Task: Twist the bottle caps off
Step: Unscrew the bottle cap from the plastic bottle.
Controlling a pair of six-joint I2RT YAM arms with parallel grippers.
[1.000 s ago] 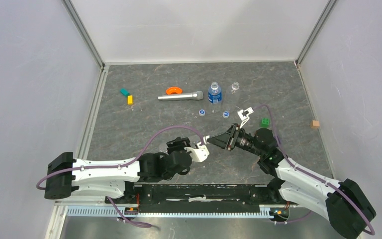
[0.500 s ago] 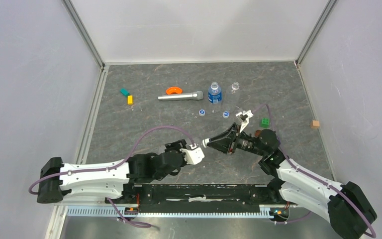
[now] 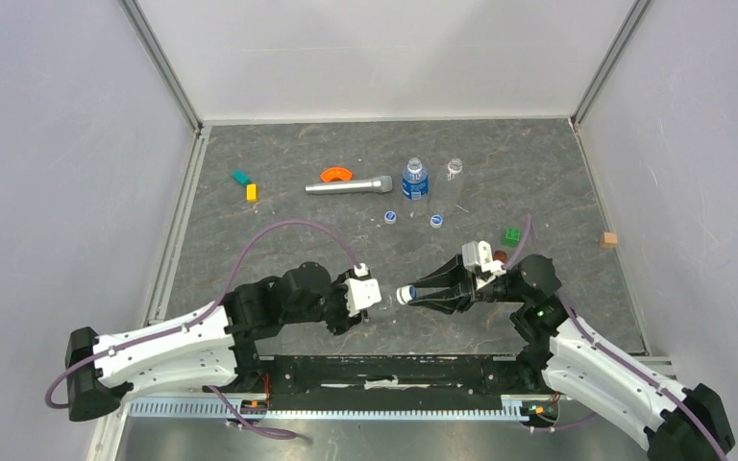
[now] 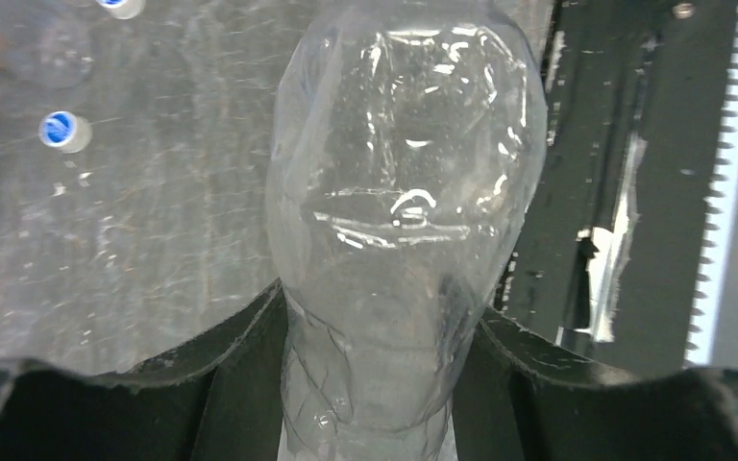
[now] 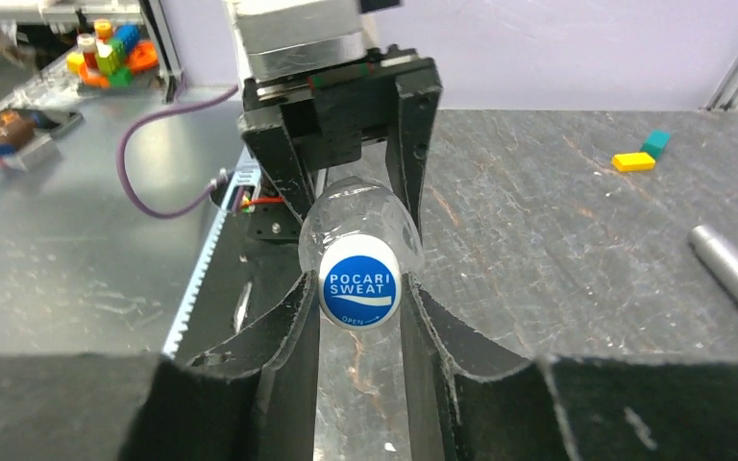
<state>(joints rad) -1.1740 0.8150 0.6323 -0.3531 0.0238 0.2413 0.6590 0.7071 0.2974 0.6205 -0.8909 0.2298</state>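
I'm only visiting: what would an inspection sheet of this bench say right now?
Surface: grey stone-patterned table.
Job's things: held bottle with held cap on; two loose caps; blue-label bottle; small clear bottle.
Clutter: silver cylinder, orange piece, teal block, yellow block, green block, wooden cube.
Grippers: left gripper shut on held bottle; right gripper shut on held cap.
Cables: purple cables, one along each arm.
Surroundings: white walls.

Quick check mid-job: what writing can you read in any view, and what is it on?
"POCARI SWEAT": on the blue top of the cap screwed onto the clear bottle.
"OPEN": small print below it on the same cap.
Blue-labelled bottle: label too small to read.
Two loose caps on the table: any print is too small to read.
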